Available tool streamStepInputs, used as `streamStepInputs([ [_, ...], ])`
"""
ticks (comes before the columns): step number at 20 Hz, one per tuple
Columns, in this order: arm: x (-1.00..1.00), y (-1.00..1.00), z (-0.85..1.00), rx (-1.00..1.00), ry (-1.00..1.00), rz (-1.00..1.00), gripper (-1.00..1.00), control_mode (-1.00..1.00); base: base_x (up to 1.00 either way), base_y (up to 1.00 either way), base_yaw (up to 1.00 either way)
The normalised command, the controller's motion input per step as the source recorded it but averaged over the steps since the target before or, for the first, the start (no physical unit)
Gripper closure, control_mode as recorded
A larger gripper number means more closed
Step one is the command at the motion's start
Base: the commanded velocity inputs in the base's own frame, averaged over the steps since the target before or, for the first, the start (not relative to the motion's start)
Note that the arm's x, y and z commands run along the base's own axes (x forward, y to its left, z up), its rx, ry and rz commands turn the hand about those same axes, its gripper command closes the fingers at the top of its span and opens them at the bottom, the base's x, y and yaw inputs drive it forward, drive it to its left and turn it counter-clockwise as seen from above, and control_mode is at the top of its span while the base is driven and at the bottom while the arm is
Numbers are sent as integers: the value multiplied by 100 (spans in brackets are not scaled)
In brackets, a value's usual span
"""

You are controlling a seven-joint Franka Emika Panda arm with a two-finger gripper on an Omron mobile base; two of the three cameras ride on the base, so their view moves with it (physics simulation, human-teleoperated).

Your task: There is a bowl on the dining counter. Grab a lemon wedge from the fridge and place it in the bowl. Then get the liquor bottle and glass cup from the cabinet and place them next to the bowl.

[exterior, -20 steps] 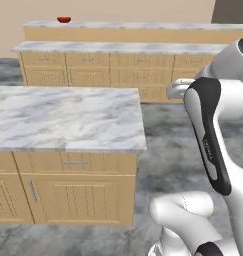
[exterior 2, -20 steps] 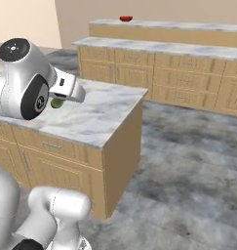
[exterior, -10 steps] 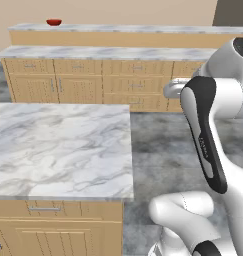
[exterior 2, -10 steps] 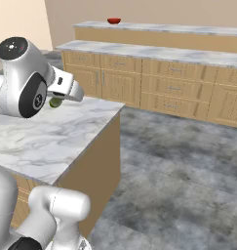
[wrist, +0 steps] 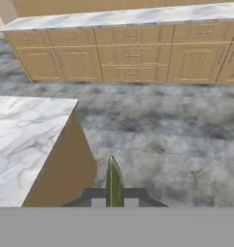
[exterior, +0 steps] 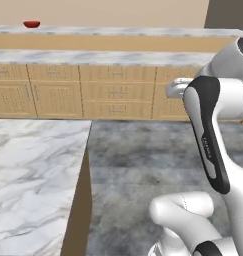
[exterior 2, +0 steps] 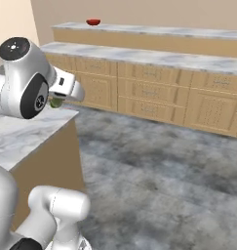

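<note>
In the hand view my gripper (wrist: 114, 201) is shut on the lemon wedge (wrist: 113, 179), a thin green-yellow slice standing upright between the fingertips. From the right base view the wedge (exterior 2: 55, 102) shows as a small green lump under the hand, over the corner of the marble block. The red bowl (exterior: 31, 23) sits far off on the dining counter (exterior: 123, 31), at its left end. The bowl (exterior 2: 93, 22) and dining counter (exterior 2: 164, 32) also appear at the back of the right base view.
A row of tan drawer cabinets with a marble top (exterior: 103, 57) runs in front of the dining counter. The shorter marble-topped block (exterior: 33, 175) is close on my left. Grey mottled floor (wrist: 162, 130) lies between block and cabinets.
The whole picture has shifted: the base has moved, so the marble block now lies further left and closer, and the cabinets look nearer. The gripper still holds the wedge.
</note>
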Motion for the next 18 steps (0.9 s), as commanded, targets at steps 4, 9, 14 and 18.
streamStepInputs([
  [4,0,0,0,0,0,0,100,100,100,-56,0],
  [9,0,0,0,0,0,0,100,100,100,-44,1],
  [14,0,0,0,0,0,0,100,100,100,-28,4],
  [18,0,0,0,0,0,0,100,100,100,-20,7],
])
